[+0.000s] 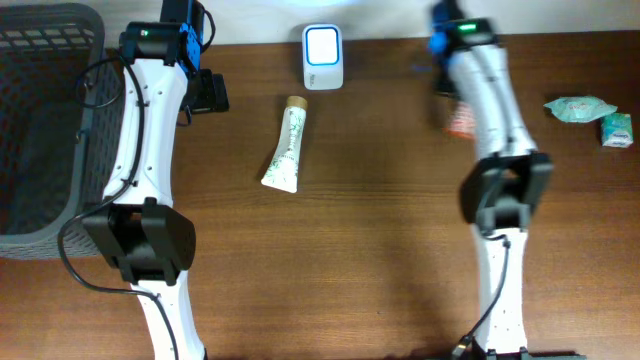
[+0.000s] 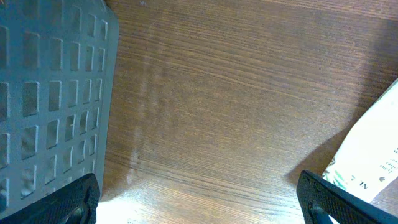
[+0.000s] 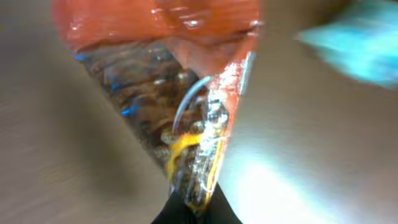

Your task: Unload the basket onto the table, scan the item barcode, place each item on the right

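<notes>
Left side: a dark mesh basket (image 1: 40, 130) stands at the table's left edge. The left gripper (image 2: 199, 208) hangs over bare wood just right of the basket's wall. Its jaws stand wide apart, one fingertip (image 2: 71, 202) in each lower corner of the wrist view, and nothing lies between them.

Centre: a white tube with a tan cap (image 1: 285, 145) lies flat on the table (image 1: 380, 230), cap toward the far edge. Its lower end shows at the right margin of the left wrist view, clear of the fingers. A white barcode scanner (image 1: 322, 57) with a lit window sits at the far edge, beyond the tube.

Right of centre: the right gripper (image 3: 196, 211) is clamped tight on the bottom edge of an orange and clear snack packet (image 3: 180, 93). The packet fans out from the jaws. From overhead the packet (image 1: 459, 122) shows partly under the right arm, to the right of the scanner and apart from it. No barcode can be made out; the wrist view is blurred.

Far right: two teal packets (image 1: 578, 108) lie near the table's right edge.
</notes>
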You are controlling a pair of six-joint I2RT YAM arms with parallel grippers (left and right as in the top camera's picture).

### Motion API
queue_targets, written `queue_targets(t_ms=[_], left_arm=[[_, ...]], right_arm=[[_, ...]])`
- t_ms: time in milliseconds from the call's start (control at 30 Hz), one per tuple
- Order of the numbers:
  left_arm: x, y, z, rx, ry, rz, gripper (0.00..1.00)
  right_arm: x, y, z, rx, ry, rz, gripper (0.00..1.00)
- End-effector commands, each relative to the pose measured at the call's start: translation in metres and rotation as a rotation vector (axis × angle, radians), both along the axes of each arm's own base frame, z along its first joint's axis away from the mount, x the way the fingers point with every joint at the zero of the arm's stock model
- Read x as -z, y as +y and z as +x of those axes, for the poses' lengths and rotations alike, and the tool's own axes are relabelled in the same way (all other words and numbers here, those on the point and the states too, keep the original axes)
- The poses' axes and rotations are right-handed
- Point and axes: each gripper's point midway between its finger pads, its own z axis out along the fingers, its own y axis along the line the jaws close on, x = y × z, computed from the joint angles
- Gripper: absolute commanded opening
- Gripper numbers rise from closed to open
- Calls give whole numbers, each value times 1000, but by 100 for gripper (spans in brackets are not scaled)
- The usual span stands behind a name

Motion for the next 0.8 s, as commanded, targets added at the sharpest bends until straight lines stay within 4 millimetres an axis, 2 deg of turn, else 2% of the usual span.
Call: queue_targets(t_ms=[0, 100, 133, 167, 200, 267, 300, 333, 400, 433, 467, 500, 533, 600, 633, 667, 767], left_arm=[[3, -2, 1, 13, 7, 2, 99], [3, -2, 1, 13, 7, 2, 99], [3, -2, 1, 13, 7, 2, 99], [3, -2, 1, 13, 7, 2, 99], [3, -2, 1, 13, 7, 2, 99], [3, -2, 1, 13, 7, 2, 99], [3, -2, 1, 13, 7, 2, 99], [3, -2, 1, 13, 7, 2, 99], [3, -3, 1, 14, 7, 2, 99], [3, -3, 1, 14, 7, 2, 99], [3, -3, 1, 14, 7, 2, 99], [3, -3, 1, 14, 7, 2, 99], [3, -3, 1, 14, 7, 2, 99], [3, -3, 1, 14, 7, 2, 99], [3, -3, 1, 14, 7, 2, 99], [3, -3, 1, 14, 7, 2, 99], [3, -3, 1, 14, 7, 2, 99]], right_arm=[[-43, -111, -42, 239, -16, -148, 4], [-35, -174, -69, 364, -20, -77, 4], [-32, -188, -75, 399, -35, -37, 11], [-29, -197, -78, 420, -56, 3, 45], [-22, -199, -75, 430, -95, 103, 99], [-14, -187, -68, 412, -127, 238, 99], [-10, -169, -56, 334, -140, 349, 99], [-9, -136, -40, 209, -153, 501, 99], [-16, -65, -16, -38, -179, 761, 99], [-23, -22, -9, -155, -180, 889, 99], [-27, 12, -7, -227, -164, 962, 99], [-28, 33, -7, -256, -145, 991, 99], [-27, 66, -6, -306, -108, 1012, 99], [-22, 151, -6, -461, -37, 1021, 98], [-20, 174, -6, -501, -27, 1021, 99], [-15, 210, -4, -540, -19, 1004, 99], [12, 284, -3, -452, -18, 875, 98]])
